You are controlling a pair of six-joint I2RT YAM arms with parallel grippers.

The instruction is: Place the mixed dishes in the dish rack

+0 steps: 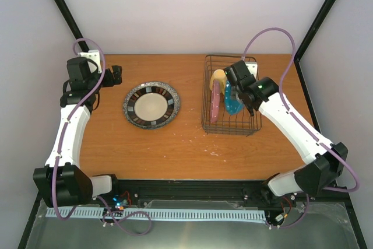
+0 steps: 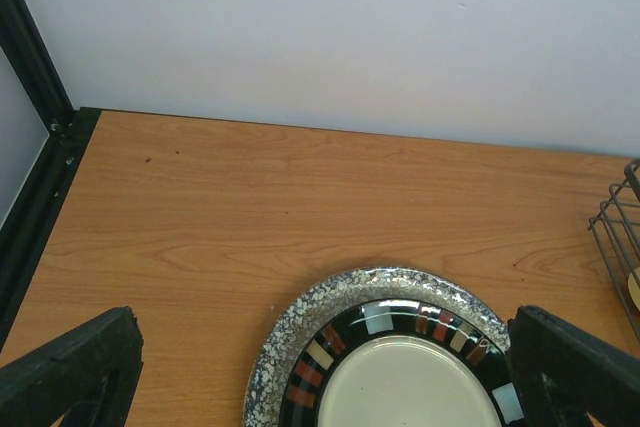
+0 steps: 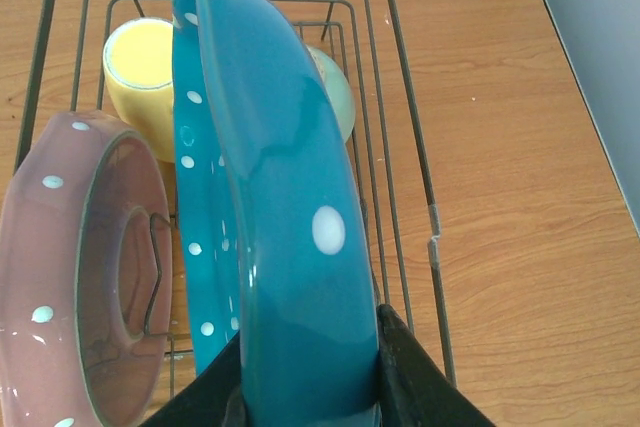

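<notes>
- Teal dotted plate (image 3: 270, 197), glossy, white spots, pinched at near rim by right gripper (image 3: 305, 379).
- Held on edge above dish rack (image 3: 431, 222), long axis running away from gripper.

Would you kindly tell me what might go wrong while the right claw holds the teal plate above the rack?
The teal plate hangs on edge, pinched only at its rim by the right claw; released unsupported, it may tip onto the pink plate beside it. The yellow mug and green bowl sit close behind, so pushing further could knock them.
</notes>
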